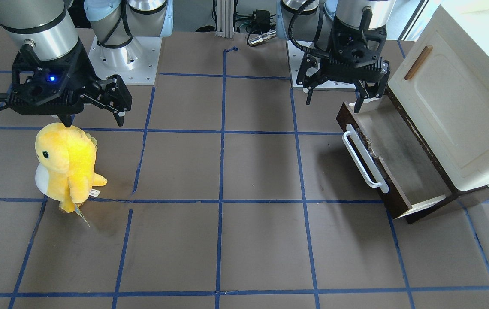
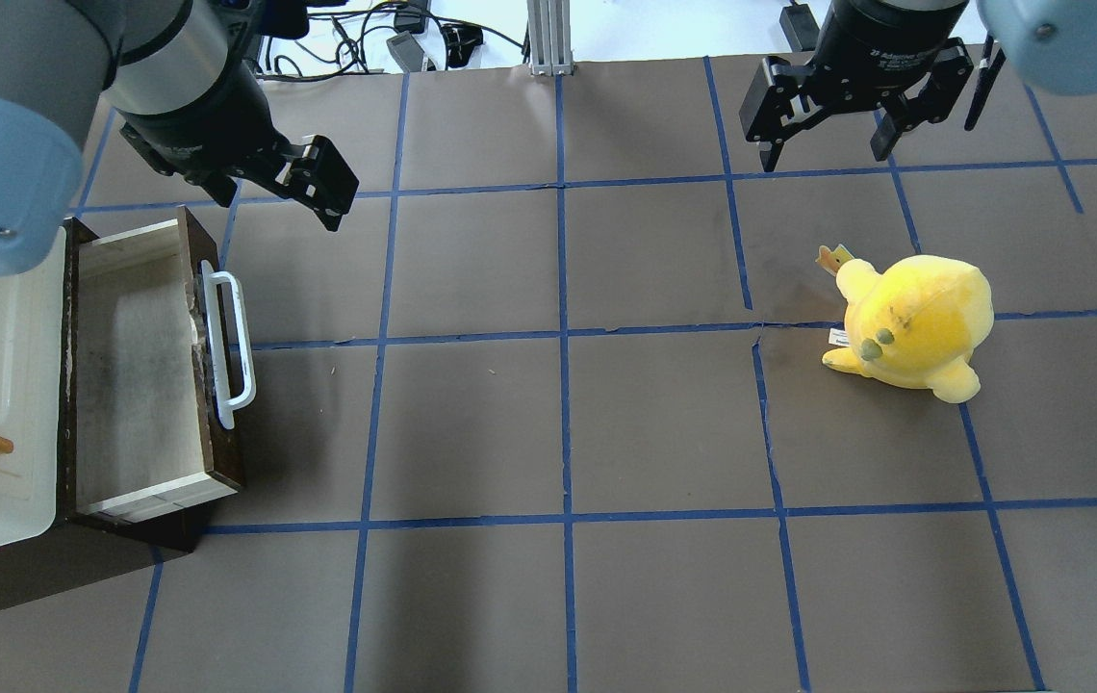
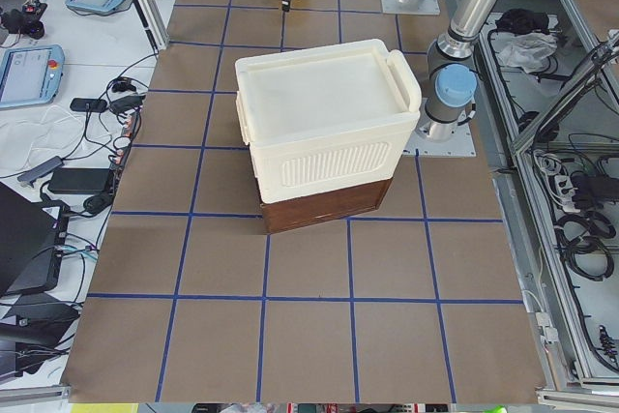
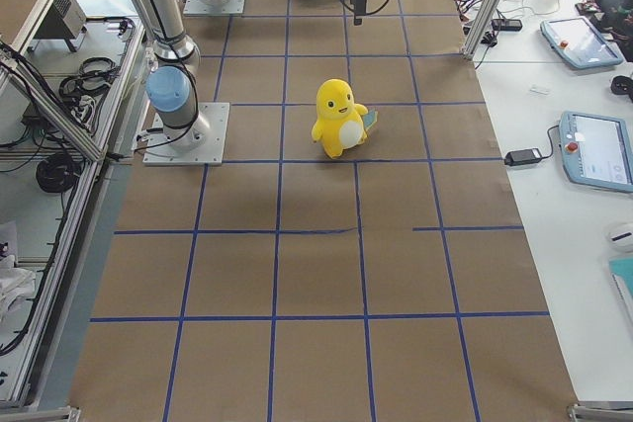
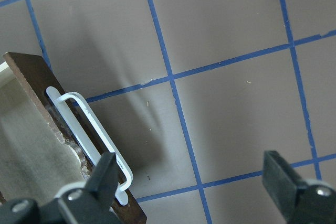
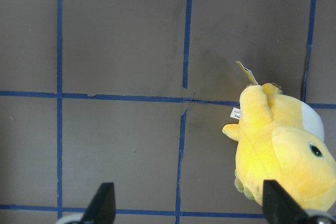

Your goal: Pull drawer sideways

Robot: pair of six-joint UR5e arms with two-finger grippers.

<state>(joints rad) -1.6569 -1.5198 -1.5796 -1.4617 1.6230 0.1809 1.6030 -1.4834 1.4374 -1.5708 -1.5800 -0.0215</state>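
Note:
The drawer is a shallow tray with a dark brown front and a long white bar handle. It stands pulled out from under the cream cabinet, and its pale inside is bare. In the overhead view the drawer is at the left, with its handle facing the table's middle. My left gripper is open and empty above the drawer's end nearest the robot, and it also shows in the overhead view. The left wrist view shows the handle below the spread fingers. My right gripper is open and empty.
A yellow plush toy stands on the table just in front of my right gripper and shows in the right wrist view. The cabinet door has a small brown handle. Blue tape lines grid the brown table.

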